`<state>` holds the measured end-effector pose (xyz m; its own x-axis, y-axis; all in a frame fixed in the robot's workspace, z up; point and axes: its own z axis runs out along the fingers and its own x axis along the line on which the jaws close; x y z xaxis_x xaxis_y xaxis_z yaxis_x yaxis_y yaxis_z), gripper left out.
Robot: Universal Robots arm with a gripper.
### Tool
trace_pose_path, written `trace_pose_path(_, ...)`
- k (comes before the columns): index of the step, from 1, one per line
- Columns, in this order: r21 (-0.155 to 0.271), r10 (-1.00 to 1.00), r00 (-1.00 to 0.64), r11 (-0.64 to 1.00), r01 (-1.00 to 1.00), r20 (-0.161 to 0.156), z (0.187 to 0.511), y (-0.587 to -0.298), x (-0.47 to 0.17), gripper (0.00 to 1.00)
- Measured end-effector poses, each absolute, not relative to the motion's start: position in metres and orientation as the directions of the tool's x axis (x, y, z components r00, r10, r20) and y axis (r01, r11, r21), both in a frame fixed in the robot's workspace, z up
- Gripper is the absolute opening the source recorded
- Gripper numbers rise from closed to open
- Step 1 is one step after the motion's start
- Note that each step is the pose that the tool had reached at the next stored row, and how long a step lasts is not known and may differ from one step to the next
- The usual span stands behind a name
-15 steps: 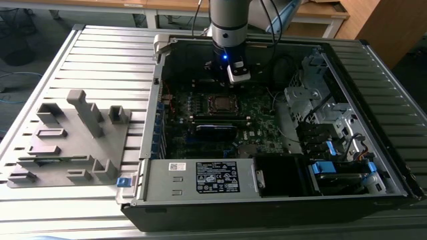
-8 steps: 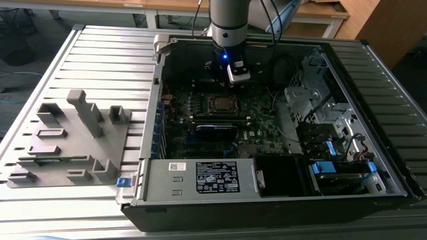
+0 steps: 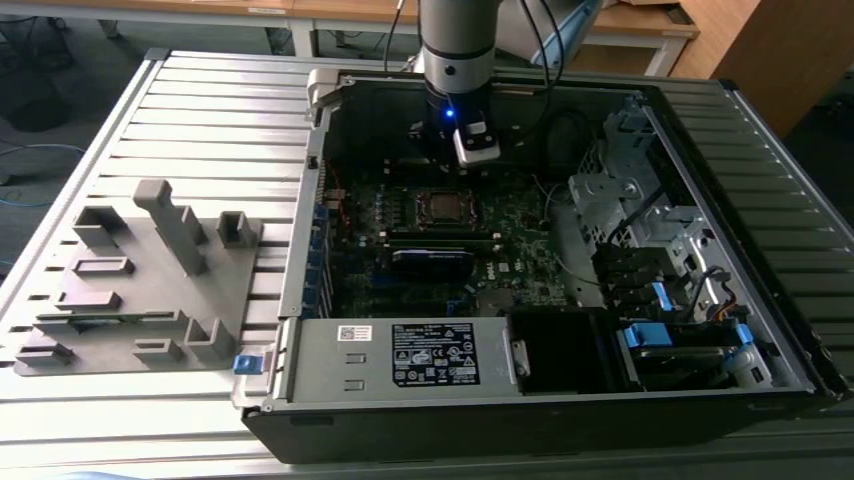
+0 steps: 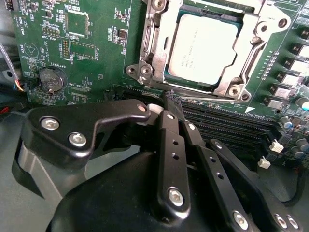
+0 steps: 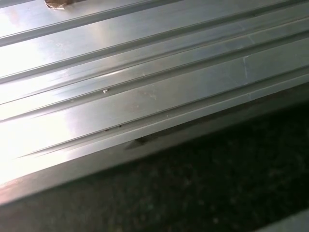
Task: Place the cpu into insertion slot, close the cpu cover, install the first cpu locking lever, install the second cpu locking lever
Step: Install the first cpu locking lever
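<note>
The clenched hand [image 4: 167,99] is working at a locking lever [image 4: 217,100] just ahead of it, apparently to clamp the lowered cpu cover [image 4: 152,43] over the seated cpu [image 4: 203,46].

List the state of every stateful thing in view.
cpu: seated in the insertion slot.
cpu cover: down over the cpu's edges.
locking lever: lying along the cover's edge; can't tell if it is latched.
gripper: shut, tips beside the cover.
computer case: side open.
</note>
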<state>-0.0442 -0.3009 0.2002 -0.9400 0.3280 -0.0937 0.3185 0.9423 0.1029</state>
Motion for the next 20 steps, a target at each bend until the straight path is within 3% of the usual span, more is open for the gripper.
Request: trace_pose_path(20,0.108,0.341,-0.935,0.937,0.331,-0.097,0.1982,-0.2998,-0.0476,0.11)
